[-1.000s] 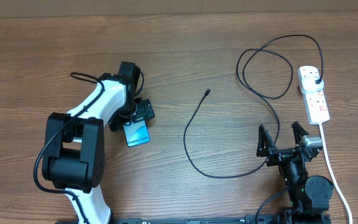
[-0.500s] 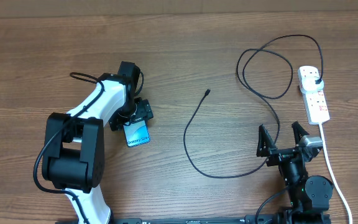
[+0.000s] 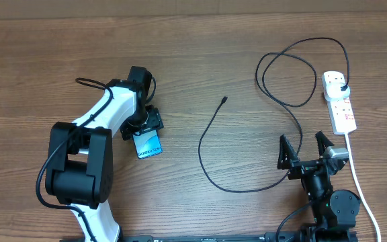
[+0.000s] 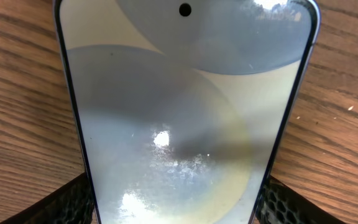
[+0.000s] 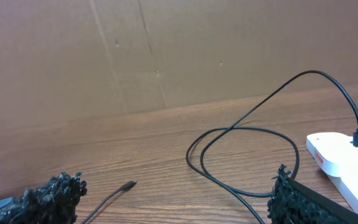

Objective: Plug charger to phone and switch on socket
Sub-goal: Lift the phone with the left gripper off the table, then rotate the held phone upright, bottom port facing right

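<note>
The phone (image 3: 149,144) lies flat on the table at the left, light-blue screen up. My left gripper (image 3: 144,124) is down over its far end. In the left wrist view the phone (image 4: 185,106) fills the frame, and my left gripper (image 4: 179,208) has a finger (image 4: 73,202) at each long edge, not yet shut on it. The charger cable (image 3: 210,144) curves across the middle; its connector tip (image 3: 224,100) lies free and its plug (image 3: 342,86) sits in the socket (image 3: 339,104) at the right. My right gripper (image 3: 306,149) is open and empty near the front edge; its view (image 5: 173,208) shows the tip (image 5: 128,185) and the socket (image 5: 344,155).
The socket's thick white cord (image 3: 359,178) runs down the right side past my right arm. The black cable makes a double loop (image 3: 287,74) left of the socket. A cardboard wall (image 5: 166,50) stands behind the table.
My left gripper's jaws have drawn in slightly toward the phone's edges. The phone, cable and right arm have not moved.
</note>
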